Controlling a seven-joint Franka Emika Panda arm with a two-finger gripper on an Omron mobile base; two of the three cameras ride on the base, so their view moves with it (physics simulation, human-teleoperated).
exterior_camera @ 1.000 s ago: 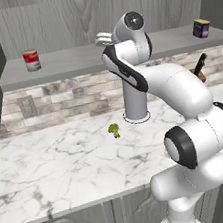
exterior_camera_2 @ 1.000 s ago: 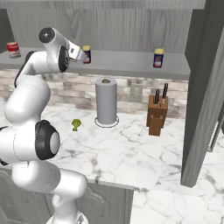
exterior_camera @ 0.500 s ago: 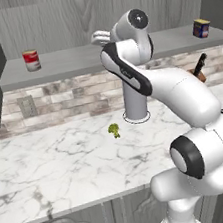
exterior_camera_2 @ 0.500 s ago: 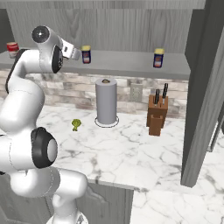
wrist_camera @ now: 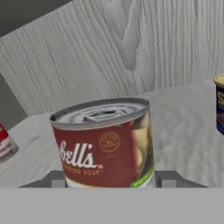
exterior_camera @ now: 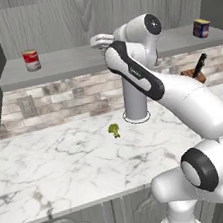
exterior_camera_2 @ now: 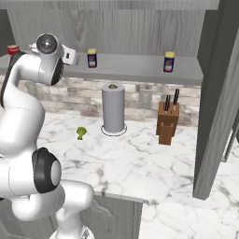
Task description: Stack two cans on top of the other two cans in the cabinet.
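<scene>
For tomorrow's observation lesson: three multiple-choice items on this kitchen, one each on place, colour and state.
1. Where does the paper-towel roll stand? A on a stool. B on the marble counter. C on the floor.
2. What colours is the label of the soup can at the hand? A red and pale yellow. B green and white. C black.
3. How is the hand? A open and empty. B shut on a spoon. C shut on the soup can.
Answers: B, its base rests on the marble; A, red with a pale yellow patch; C, a finger tip sits against each side.
</scene>
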